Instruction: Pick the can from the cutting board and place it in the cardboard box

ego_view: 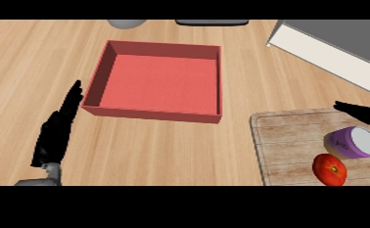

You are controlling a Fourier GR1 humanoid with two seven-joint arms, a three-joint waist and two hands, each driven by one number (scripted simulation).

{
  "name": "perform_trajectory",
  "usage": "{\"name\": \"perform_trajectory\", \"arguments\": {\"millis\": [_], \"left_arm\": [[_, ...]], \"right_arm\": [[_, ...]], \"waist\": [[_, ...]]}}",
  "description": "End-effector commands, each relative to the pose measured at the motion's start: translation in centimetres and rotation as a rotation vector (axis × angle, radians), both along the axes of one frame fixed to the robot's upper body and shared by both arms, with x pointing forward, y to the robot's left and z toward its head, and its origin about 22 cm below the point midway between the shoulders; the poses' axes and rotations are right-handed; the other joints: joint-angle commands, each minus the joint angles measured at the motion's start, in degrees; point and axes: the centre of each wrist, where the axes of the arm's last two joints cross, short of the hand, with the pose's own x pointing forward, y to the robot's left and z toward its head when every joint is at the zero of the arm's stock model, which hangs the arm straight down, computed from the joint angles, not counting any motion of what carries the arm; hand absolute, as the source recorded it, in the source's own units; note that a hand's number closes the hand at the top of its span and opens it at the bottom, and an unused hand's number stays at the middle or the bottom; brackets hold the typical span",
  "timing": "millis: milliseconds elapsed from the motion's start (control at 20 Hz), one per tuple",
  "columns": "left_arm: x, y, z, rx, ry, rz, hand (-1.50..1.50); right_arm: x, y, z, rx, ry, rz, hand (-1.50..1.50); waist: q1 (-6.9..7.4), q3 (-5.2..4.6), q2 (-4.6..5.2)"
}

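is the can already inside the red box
No, the can stands on the cutting board beside a tomato; the box holds nothing.

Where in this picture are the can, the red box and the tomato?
can (350, 143): head view, on its purple side.
red box (155, 115): head view, on its near wall.
tomato (330, 170): head view, on its red skin.

wooden counter (180, 148) bears a red box (155, 81) and cutting board (289, 144).

Purple can (348, 143) upright on cutting board (289, 144); red box (155, 81) open.
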Motion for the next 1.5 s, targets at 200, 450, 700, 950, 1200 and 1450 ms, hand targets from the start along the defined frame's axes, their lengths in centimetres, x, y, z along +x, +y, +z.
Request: {"name": "perform_trajectory", "arguments": {"millis": [200, 450, 700, 950, 1200, 1450], "left_arm": [[0.1, 0.4, 0.1, 0.018, -0.004, 0.013, 0.0], [0.9, -0.2, 1.2, -0.005, 0.006, 0.012, 0.0], [0.2, -1.6, 0.7, -0.001, -0.015, 0.012, 0.0], [-1.5, 1.3, -0.2, 0.008, 0.002, 0.003, 0.0], [0.6, 1.3, -1.2, 0.002, 0.003, 0.007, 0.0], [-1.3, 0.6, 0.2, -0.001, 0.006, -0.017, 0.0]], "right_arm": [[1.8, 1.8, -1.4, 0.015, -0.004, -0.011, -1.5], [0.7, 1.8, -2.4, -0.025, 0.033, 0.021, -1.5], [0.3, 0.6, -4.6, -0.021, 0.066, 0.013, -1.5], [-0.2, 1.9, -4.4, -0.023, -0.073, 0.039, 1.5], [1.0, 1.7, -3.7, -0.044, -0.239, 0.013, 1.5], [3.3, 4.8, -1.5, -0.025, -0.341, 0.09, 1.5]], "waist": [[0.19, -0.01, 0.02], [0.02, -0.01, 0.0], [0.03, 0.0, 0.01], [-0.06, -0.02, -0.05], [-0.11, -0.02, 0.05], [0.72, 0.0, -0.05]]}}
